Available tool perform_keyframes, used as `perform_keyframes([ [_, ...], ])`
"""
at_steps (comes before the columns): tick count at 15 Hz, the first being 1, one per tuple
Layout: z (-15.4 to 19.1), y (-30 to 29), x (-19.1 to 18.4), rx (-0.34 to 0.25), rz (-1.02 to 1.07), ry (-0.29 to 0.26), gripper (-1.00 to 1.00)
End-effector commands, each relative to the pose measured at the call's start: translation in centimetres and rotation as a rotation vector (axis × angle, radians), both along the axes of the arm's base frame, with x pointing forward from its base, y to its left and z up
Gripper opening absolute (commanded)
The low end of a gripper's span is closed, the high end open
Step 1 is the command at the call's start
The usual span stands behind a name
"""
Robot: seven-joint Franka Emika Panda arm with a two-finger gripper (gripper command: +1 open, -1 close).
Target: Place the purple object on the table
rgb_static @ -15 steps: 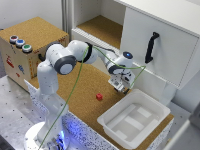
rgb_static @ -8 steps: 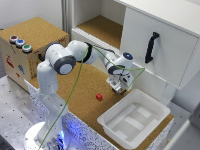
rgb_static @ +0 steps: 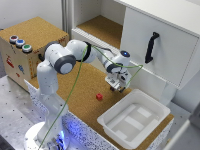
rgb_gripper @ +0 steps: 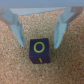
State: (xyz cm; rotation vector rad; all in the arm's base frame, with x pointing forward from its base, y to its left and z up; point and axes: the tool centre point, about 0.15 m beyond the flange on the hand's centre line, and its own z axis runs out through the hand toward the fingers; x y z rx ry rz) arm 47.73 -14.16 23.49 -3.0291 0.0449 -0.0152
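Note:
A purple cube (rgb_gripper: 39, 51) with a yellow ring on its top face lies on the brown cork table (rgb_gripper: 15, 67). In the wrist view my gripper (rgb_gripper: 40, 44) is open, one finger on each side of the cube with a small gap to each. In the exterior view the gripper (rgb_static: 116, 87) hangs low over the table (rgb_static: 75, 97), close to the white cabinet. The cube is too small to make out there under the fingers.
A small red block (rgb_static: 99, 96) lies on the cork on the exterior view's left of the gripper. A white tray (rgb_static: 134, 118) sits at the table's near corner. A white cabinet door with a black handle (rgb_static: 151, 47) stands behind the gripper. A cork-topped button box (rgb_static: 20, 43) stands at the far left.

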Motion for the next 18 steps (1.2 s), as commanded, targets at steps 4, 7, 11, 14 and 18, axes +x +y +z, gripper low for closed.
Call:
perform_keyframes([
  [4, 0.9, 0.4, -2.0, -0.065, -0.025, -0.050, 1.00],
  [7, 0.9, 0.4, -2.0, -0.065, -0.025, -0.050, 1.00],
  [11, 0.9, 0.4, -2.0, -0.065, -0.025, -0.050, 1.00],
  [14, 0.9, 0.4, -2.0, -0.065, -0.025, -0.050, 1.00],
  [18, 2.7, -0.4, -0.1, -0.062, 0.026, -0.060, 1.00],
])
